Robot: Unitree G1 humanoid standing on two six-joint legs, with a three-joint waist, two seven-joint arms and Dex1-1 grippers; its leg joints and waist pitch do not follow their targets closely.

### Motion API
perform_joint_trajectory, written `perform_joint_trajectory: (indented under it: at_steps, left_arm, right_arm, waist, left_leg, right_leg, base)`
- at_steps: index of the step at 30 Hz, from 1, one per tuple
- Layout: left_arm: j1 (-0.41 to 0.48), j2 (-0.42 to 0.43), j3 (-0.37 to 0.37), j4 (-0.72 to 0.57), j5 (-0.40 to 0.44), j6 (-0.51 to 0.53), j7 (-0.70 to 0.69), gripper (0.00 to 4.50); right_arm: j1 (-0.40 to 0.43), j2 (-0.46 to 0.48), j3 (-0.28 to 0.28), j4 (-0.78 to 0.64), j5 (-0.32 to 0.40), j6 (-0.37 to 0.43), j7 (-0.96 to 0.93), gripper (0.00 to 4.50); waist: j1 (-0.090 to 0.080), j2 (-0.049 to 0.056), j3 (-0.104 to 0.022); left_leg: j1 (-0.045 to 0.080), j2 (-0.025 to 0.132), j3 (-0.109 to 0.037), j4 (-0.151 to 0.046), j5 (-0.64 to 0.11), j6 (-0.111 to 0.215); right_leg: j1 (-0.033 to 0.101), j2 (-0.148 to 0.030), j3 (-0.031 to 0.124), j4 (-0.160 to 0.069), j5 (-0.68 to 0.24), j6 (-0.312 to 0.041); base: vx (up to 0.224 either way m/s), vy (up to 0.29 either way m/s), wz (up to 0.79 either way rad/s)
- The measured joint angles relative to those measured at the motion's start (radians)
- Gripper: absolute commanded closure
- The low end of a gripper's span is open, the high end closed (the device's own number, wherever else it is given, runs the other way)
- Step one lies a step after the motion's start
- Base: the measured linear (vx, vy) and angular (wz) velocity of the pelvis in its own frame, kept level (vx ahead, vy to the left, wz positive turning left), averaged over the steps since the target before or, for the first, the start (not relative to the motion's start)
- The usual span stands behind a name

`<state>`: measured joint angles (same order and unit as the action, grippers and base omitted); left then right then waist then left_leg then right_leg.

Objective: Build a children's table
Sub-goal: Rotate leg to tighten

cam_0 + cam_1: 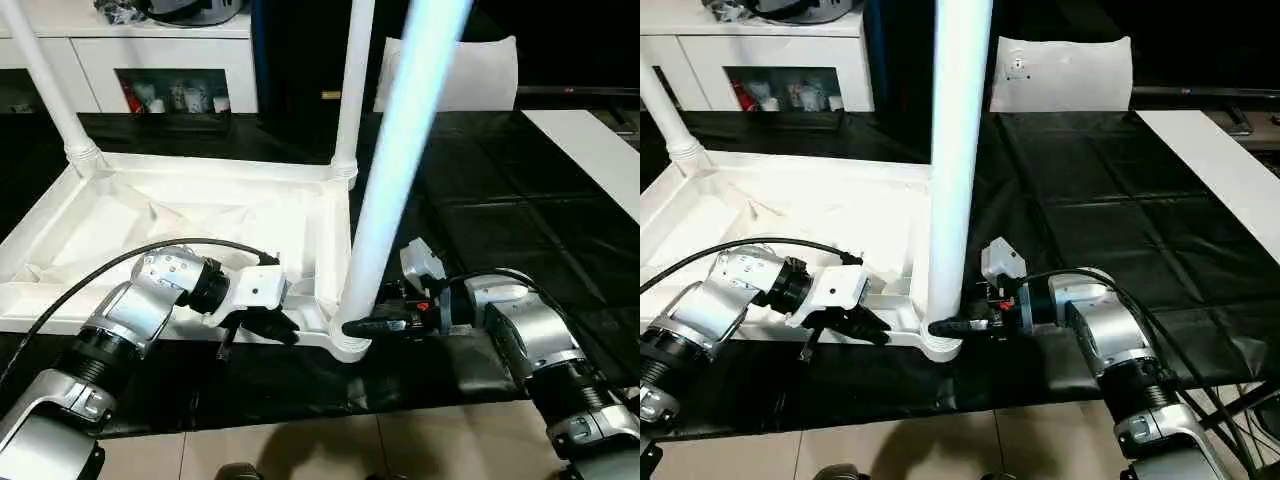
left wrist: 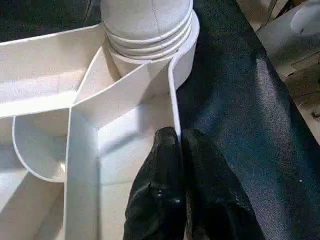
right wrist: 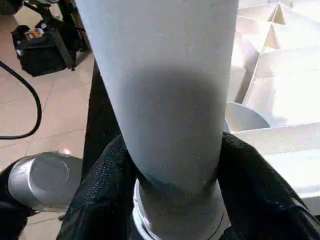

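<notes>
The children's table (image 1: 200, 215) lies upside down on the black-covered work table, ribbed underside up. Two white legs stand in its far corner sockets (image 1: 352, 90) (image 1: 50, 80). A third leg (image 1: 400, 150) stands upright in the near right corner socket (image 1: 348, 345). My right gripper (image 1: 362, 326) reaches in from the right, low on this leg. In the right wrist view its black fingers (image 3: 100, 195) hug the tube on both sides just above the socket. My left gripper (image 1: 262, 326) is shut, its fingertips (image 2: 170, 150) resting at the top's near rim, left of that socket.
A white cabinet (image 1: 160, 60) with glass doors stands behind the work table. A white sheet (image 1: 460, 70) lies at the back, and a white board (image 1: 590, 150) at the right. The work table's near edge (image 1: 300, 400) drops to tiled floor. A black cable (image 1: 120, 260) arcs over my left forearm.
</notes>
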<state>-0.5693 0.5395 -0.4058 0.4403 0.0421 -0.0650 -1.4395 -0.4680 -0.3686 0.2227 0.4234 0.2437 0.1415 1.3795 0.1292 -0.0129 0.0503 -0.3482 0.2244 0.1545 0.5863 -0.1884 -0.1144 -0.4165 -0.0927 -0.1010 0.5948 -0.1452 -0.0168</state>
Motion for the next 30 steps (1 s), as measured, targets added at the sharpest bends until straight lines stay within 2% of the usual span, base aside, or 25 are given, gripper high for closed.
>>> perform_joint_trajectory:
  at_steps: [6, 9, 12, 14, 16, 18, 19, 20, 21, 22, 23, 24, 25, 26, 27, 28, 29, 30]
  left_arm:
    - [0.0, -0.002, 0.003, 0.001, -0.003, 0.015, 0.003, 4.5]
    - [0.006, -0.023, 0.019, -0.01, -0.007, 0.085, 0.032, 4.5]
    - [0.01, -0.043, 0.044, -0.012, -0.003, 0.159, 0.097, 4.5]
    - [0.016, -0.065, 0.068, -0.012, 0.002, 0.225, 0.162, 4.5]
    - [0.022, -0.103, 0.098, -0.014, 0.011, 0.298, 0.246, 4.5]
    - [0.024, -0.143, 0.119, -0.017, 0.023, 0.357, 0.325, 4.5]
    - [0.025, -0.171, 0.13, -0.019, 0.027, 0.39, 0.372, 4.5]
    - [0.025, -0.192, 0.137, -0.02, 0.029, 0.414, 0.406, 4.5]
    - [0.024, -0.212, 0.145, -0.02, 0.031, 0.441, 0.444, 4.5]
    - [0.021, -0.243, 0.15, -0.02, 0.034, 0.476, 0.495, 4.5]
    - [0.021, -0.264, 0.156, -0.021, 0.036, 0.496, 0.531, 4.5]
    - [0.02, -0.282, 0.163, -0.021, 0.041, 0.513, 0.567, 4.5]
    - [0.02, -0.305, 0.171, -0.022, 0.053, 0.533, 0.61, 4.5]
    - [0.02, -0.328, 0.188, -0.032, 0.063, 0.555, 0.656, 4.5]
    - [0.006, -0.342, 0.197, -0.037, 0.067, 0.576, 0.681, 4.5]
    - [0.006, -0.363, 0.198, -0.046, 0.07, 0.593, 0.709, 4.5]
    - [0.006, -0.374, 0.198, -0.051, 0.07, 0.601, 0.723, 4.5]
    - [0.006, -0.385, 0.198, -0.053, 0.07, 0.604, 0.742, 4.5]
  right_arm:
    - [0.008, 0.001, -0.003, -0.009, 0.001, 0.006, -0.006, 2.54]
    - [0.048, 0.024, -0.031, -0.048, 0.011, 0.044, -0.062, 2.55]
    - [0.067, 0.061, -0.055, -0.059, 0.008, 0.077, -0.174, 2.55]
    - [0.076, 0.1, -0.079, -0.061, -0.007, 0.092, -0.274, 2.55]
    - [0.076, 0.152, -0.109, -0.061, -0.027, 0.118, -0.407, 2.55]
    - [0.071, 0.208, -0.14, -0.056, -0.053, 0.141, -0.538, 2.55]
    - [0.061, 0.234, -0.153, -0.045, -0.066, 0.144, -0.609, 2.55]
    - [0.054, 0.252, -0.163, -0.036, -0.077, 0.147, -0.658, 2.55]
    - [0.037, 0.276, -0.175, -0.019, -0.09, 0.156, -0.709, 2.55]
    - [0.027, 0.3, -0.188, -0.007, -0.1, 0.165, -0.779, 2.55]
    - [0.022, 0.319, -0.199, 0.0, -0.106, 0.172, -0.828, 2.55]
    - [0.008, 0.337, -0.207, 0.015, -0.112, 0.179, -0.872, 2.55]
    - [-0.01, 0.356, -0.216, 0.033, -0.123, 0.187, -0.923, 2.55]
    - [-0.047, 0.38, -0.22, 0.061, -0.136, 0.191, -0.98, 2.55]
    - [-0.068, 0.403, -0.233, 0.074, -0.146, 0.179, -1.026, 1.99]
    - [-0.076, 0.408, -0.239, 0.081, -0.153, 0.172, -1.055, 1.99]
    - [-0.08, 0.41, -0.246, 0.086, -0.153, 0.168, -1.064, 1.99]
    - [-0.082, 0.422, -0.26, 0.089, -0.15, 0.162, -1.069, 1.85]
  waist:
    - [0.0, -0.001, -0.001]
    - [0.006, -0.001, -0.001]
    - [0.0, -0.001, -0.001]
    - [-0.012, -0.001, -0.001]
    - [-0.031, 0.0, -0.001]
    - [-0.049, 0.006, 0.0]
    - [-0.071, 0.012, 0.002]
    - [-0.082, 0.021, 0.004]
    - [-0.091, 0.026, 0.008]
    - [-0.09, 0.025, 0.013]
    - [-0.087, 0.004, 0.015]
    - [-0.079, -0.011, 0.02]
    - [-0.082, -0.034, 0.02]
    - [-0.071, -0.012, 0.016]
    - [-0.073, 0.012, 0.017]
    - [-0.074, 0.016, 0.016]
    - [-0.078, 0.016, 0.014]
    - [-0.08, 0.014, 0.011]
  left_leg:
    - [0.0, 0.0, 0.0, 0.0, 0.0, 0.0]
    - [0.002, 0.0, 0.0, 0.0, 0.0, 0.0]
    - [0.006, -0.001, 0.0, 0.0, 0.0, 0.0]
    - [0.014, -0.004, 0.0, 0.0, 0.0, 0.0]
    - [0.016, -0.004, -0.002, 0.001, 0.0, 0.0]
    - [0.016, 0.0, -0.006, 0.0, 0.0, 0.0]
    - [0.015, 0.002, -0.015, 0.0, 0.0, 0.001]
    - [0.015, 0.008, -0.021, -0.001, -0.001, 0.001]
    - [0.013, 0.019, -0.028, -0.002, -0.001, 0.001]
    - [0.016, 0.018, -0.02, 0.0, -0.001, 0.001]
    - [0.026, 0.012, -0.004, 0.002, 0.0, 0.001]
    - [0.041, 0.008, 0.008, 0.002, 0.0, 0.001]
    - [0.05, 0.001, 0.013, 0.038, -0.025, -0.003]
    - [0.051, -0.003, 0.004, 0.091, -0.07, 0.012]
    - [0.047, -0.018, -0.02, 0.079, -0.084, 0.009]
    - [0.042, -0.02, -0.031, 0.055, -0.082, 0.008]
    - [0.037, -0.018, -0.038, 0.041, -0.079, 0.006]
    - [0.035, -0.017, -0.037, 0.031, -0.068, 0.006]
  right_leg:
    - [0.0, 0.0, 0.0, 0.0, 0.0, 0.0]
    - [0.001, 0.0, 0.001, 0.0, 0.0, 0.0]
    - [0.003, 0.0, 0.001, 0.0, 0.0, 0.0]
    - [0.007, 0.0, 0.0, -0.001, -0.001, 0.001]
    - [0.01, 0.0, -0.005, -0.01, -0.001, 0.002]
    - [0.019, -0.001, -0.022, -0.029, -0.001, 0.002]
    - [0.027, -0.002, -0.039, -0.048, -0.001, 0.002]
    - [0.039, -0.002, -0.057, -0.065, -0.001, 0.002]
    - [0.047, -0.002, -0.064, -0.061, -0.009, 0.003]
    - [0.033, -0.002, -0.047, -0.009, -0.051, -0.01]
    - [0.031, -0.003, -0.017, 0.04, -0.068, -0.015]
    - [0.028, 0.002, 0.015, 0.063, -0.073, -0.008]
    - [0.016, 0.003, 0.007, 0.059, -0.071, -0.001]
    - [0.009, -0.002, -0.012, 0.055, -0.071, -0.001]
    - [0.015, -0.011, -0.041, 0.039, -0.071, 0.0]
    - [0.017, -0.012, -0.063, 0.005, -0.07, 0.0]
    - [0.02, -0.012, -0.073, -0.016, -0.07, 0.001]
    - [0.02, -0.011, -0.074, -0.024, -0.063, -0.003]
  base:
    - [0.0, 0.0, 0.0]
    - [0.0, 0.0, 0.0]
    - [0.0, 0.0, 0.0]
    - [0.0, 0.0, 0.0]
    - [-0.026, 0.01, -0.03]
    - [-0.026, 0.01, -0.03]
    - [-0.049, 0.063, -0.17]
    - [-0.049, 0.063, -0.17]
    - [-0.088, 0.011, -0.1]
    - [-0.067, -0.054, 0.03]
    - [-0.067, -0.054, 0.03]
    - [0.056, -0.075, 0.18]
    - [0.1, -0.009, -0.17]
    - [0.1, -0.009, -0.17]
    - [0.1, 0.08, -0.46]
    - [0.077, 0.056, -0.2]
    - [0.077, 0.056, -0.2]
    - [0.0, 0.0, 0.0]
